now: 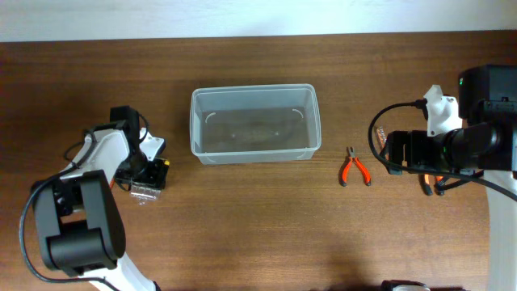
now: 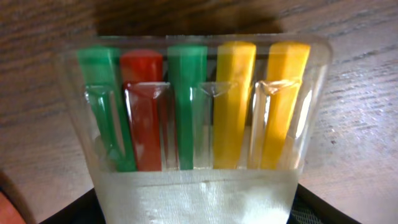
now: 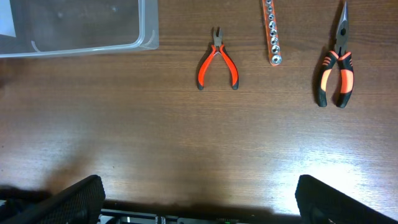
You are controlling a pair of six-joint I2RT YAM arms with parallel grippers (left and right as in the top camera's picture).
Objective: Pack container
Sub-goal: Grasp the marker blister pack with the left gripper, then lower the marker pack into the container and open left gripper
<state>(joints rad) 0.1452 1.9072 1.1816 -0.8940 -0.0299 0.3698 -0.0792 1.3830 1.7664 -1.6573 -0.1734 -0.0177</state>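
Note:
The clear plastic container stands empty at the table's middle back; its corner shows in the right wrist view. At the left, my left gripper is shut on a small clear case holding green, red and yellow-handled tools. The case rests on the wood, and it fills the space between the black fingers. My right gripper hangs open above bare wood at the right, with nothing between its fingers.
Small red pliers lie right of the container. A metal socket rail and orange-black long-nose pliers lie further right, largely under the right arm in the overhead view.

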